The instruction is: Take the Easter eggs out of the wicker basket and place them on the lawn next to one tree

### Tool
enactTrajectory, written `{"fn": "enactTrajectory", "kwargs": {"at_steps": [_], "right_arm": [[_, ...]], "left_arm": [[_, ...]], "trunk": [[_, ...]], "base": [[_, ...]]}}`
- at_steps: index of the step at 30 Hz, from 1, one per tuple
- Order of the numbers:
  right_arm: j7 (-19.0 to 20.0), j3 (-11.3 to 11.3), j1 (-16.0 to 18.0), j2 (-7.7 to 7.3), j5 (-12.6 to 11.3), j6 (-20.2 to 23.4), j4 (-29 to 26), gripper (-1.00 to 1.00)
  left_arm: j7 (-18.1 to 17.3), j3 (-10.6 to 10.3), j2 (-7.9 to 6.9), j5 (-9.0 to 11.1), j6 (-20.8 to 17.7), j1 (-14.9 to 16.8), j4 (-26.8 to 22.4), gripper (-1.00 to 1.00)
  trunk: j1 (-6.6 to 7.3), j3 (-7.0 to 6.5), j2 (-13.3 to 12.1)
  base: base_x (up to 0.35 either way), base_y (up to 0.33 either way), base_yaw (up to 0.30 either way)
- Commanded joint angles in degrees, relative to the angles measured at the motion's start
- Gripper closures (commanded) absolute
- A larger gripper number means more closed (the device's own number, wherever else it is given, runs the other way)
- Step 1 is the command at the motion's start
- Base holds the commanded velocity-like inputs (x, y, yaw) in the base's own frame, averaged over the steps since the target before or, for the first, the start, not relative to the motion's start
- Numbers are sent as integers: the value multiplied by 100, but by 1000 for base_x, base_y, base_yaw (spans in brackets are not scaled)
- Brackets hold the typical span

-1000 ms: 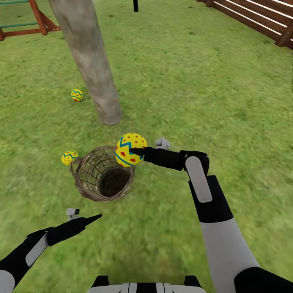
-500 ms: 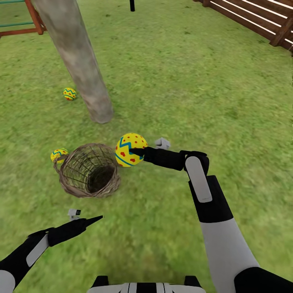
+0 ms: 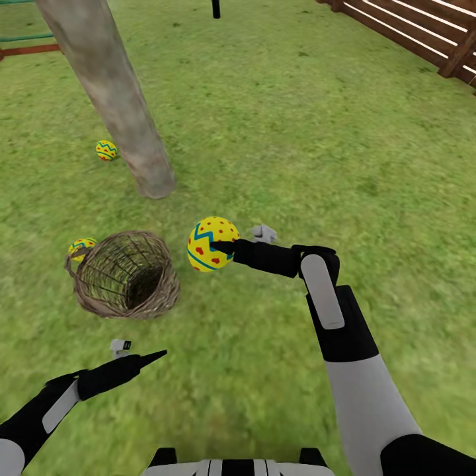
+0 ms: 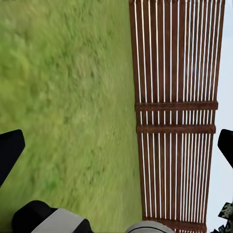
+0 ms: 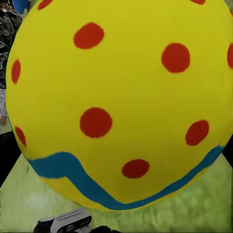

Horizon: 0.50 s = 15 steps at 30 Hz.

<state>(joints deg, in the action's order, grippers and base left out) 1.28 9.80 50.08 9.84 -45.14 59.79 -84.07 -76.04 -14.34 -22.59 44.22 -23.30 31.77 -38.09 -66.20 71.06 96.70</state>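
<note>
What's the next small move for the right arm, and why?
Probably carry the held egg toward the tree and set it on the lawn at the trunk's foot. The right gripper is shut on it, the wicker basket looks empty, one egg already lies by the trunk, and another sits beside the basket.

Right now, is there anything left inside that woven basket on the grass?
The wicker basket stands upright, and only woven wall and dark bottom show inside; its near wall covers part. One egg peeks from behind it.
</note>
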Motion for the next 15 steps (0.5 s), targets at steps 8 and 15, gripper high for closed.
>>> {"fn": "enactTrajectory", "kwargs": {"at_steps": [8, 15], "right_arm": [[-3, -4, 1, 1, 15, 21, 5, 100], [-5, -4, -7, 1, 23, 21, 5, 100]], "left_arm": [[1, -36, -1, 52, -52, 5, 0, -100], [2, -43, 43, 52, -59, 5, 12, -100]], "trunk": [[0, 3, 1], [0, 3, 1]], "base": [[0, -308, 254], [0, -308, 161]]}}
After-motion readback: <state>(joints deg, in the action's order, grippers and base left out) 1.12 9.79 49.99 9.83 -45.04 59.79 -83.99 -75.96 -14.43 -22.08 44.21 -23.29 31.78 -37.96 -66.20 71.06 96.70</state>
